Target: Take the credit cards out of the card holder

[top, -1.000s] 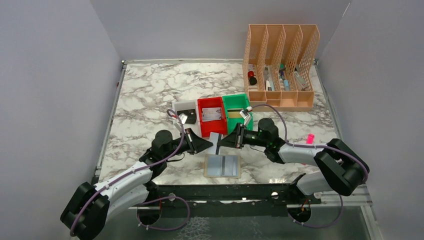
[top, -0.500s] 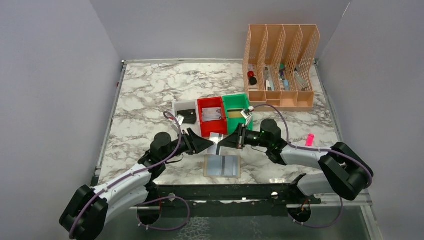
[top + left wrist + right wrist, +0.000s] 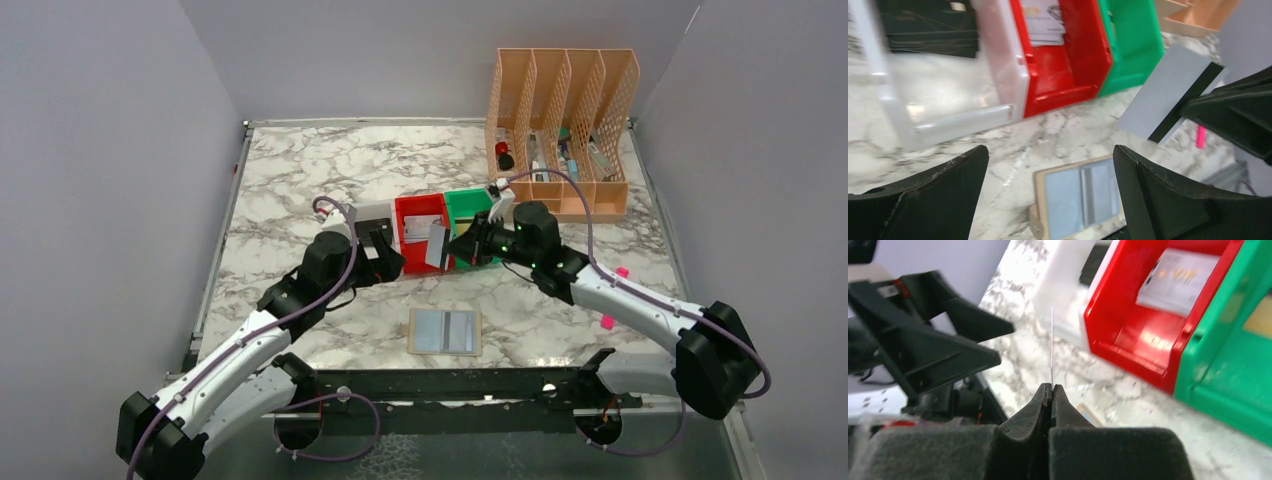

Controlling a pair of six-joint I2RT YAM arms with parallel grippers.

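Right pincer (image 3: 455, 244): shut tight on the grey card, up in the air in front of the red and green trays.
Grey card (image 3: 437, 246): thin and flat, held by one edge. It does not touch the tabletop. From the left wrist it shows a black stripe on the side by the right pincer. From the right wrist it looks like a thin line sticking straight out of the closed tips.
Card holder (image 3: 445, 331): lies open and flat on the tabletop, near the arm bases and well apart from both pincers. It has a tan rim and a blue-grey inside with a stripe down the middle.
Black card (image 3: 928, 25): lies in the white tray and looks blurry.
Left pincer (image 3: 388, 262): wide open and holding nothing, by the near edge of the white tray, just left of the grey card.
White tray (image 3: 362, 212): at the left end of the row, touching the red tray.
Red tray (image 3: 404, 240): in the middle, with a pale card inside.
Green tray (image 3: 470, 200): at the right end, touching the red tray.
Orange rack (image 3: 560, 100): at the far right corner, with small things in its slots.
Pink thing (image 3: 620, 272): small, on the tabletop beside the right arm.
Tabletop (image 3: 300, 180): white and grey marble.
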